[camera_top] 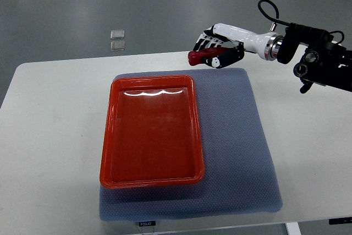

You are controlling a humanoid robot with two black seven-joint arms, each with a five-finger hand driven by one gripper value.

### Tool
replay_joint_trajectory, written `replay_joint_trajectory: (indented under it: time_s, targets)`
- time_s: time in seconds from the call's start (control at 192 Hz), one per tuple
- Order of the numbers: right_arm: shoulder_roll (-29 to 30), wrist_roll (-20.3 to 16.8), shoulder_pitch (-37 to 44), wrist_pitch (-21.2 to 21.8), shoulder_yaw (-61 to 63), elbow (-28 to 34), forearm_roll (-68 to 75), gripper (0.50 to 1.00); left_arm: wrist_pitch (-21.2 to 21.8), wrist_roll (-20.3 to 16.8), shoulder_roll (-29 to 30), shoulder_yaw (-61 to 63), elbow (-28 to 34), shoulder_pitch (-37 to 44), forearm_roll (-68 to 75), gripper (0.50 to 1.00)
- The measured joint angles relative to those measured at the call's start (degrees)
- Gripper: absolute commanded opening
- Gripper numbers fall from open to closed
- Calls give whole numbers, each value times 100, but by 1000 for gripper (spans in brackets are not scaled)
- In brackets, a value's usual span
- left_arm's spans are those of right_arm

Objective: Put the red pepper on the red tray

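The red pepper [202, 55] is gripped in the curled fingers of the right hand [217, 48], held up beyond the far right corner of the red tray [152, 180], over the far edge of the grey mat [242, 152]. A slip is judged possible, since only part of the pepper is enclosed; if released early, it could be dropped on the mat or caught on the raised tray rim. The tray interior is seen bare, and open bench [49, 136] is left on both sides.
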Motion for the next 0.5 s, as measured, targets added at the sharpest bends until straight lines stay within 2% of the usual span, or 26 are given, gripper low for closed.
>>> replay_joint_trajectory:
  time_s: [0.104,0.219,0.501]
  targets:
    - [517,-3,244,9,-202,-158,106,500,0,0,0,0,-2,-4,0,1000]
    - [1285,-5,387,-18,-558,-610,123,500,0,0,0,0,-2,-8,0,1000]
    - [2838,-1,117,-88,-887,-1620,91,500,0,1,0,0,-1,-4,0,1000]
